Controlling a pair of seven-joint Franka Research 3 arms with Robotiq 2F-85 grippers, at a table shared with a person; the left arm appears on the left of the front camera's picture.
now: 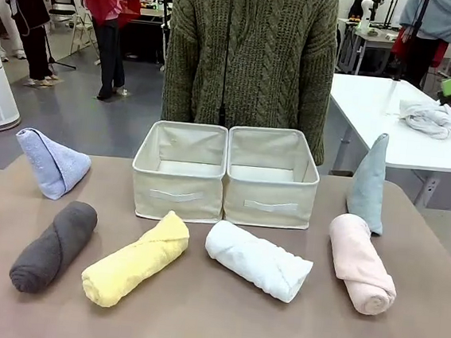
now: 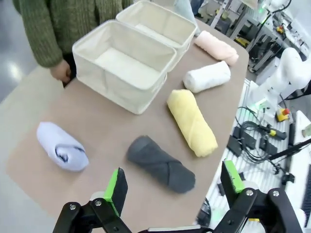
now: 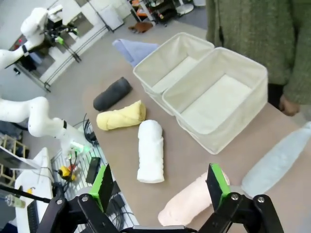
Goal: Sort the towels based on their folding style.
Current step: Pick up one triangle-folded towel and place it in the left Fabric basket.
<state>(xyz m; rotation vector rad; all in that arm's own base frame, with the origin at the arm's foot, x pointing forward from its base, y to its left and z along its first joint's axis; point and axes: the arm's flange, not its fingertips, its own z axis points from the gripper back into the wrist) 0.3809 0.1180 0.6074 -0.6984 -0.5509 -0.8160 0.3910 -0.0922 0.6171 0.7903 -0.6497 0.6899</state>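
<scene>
Towels on the surface (image 1: 210, 327), near row: dark grey roll (image 1: 54, 244) and yellow roll (image 1: 135, 259) run near-left to far-right; white roll (image 1: 257, 260) and pink roll (image 1: 360, 262) run far-left to near-right. Grey-blue cone (image 1: 368, 183) stands upright at far right, tip up. Left end effector (image 2: 173, 182) and right end effector (image 3: 160, 180) are released, grasping nothing.

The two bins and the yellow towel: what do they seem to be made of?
The left bin and right bin look like beige woven fabric, matte, with stitched rims and strap handles. The yellow towel looks like terry cloth: fuzzy, matte pile, probably cotton.
</scene>
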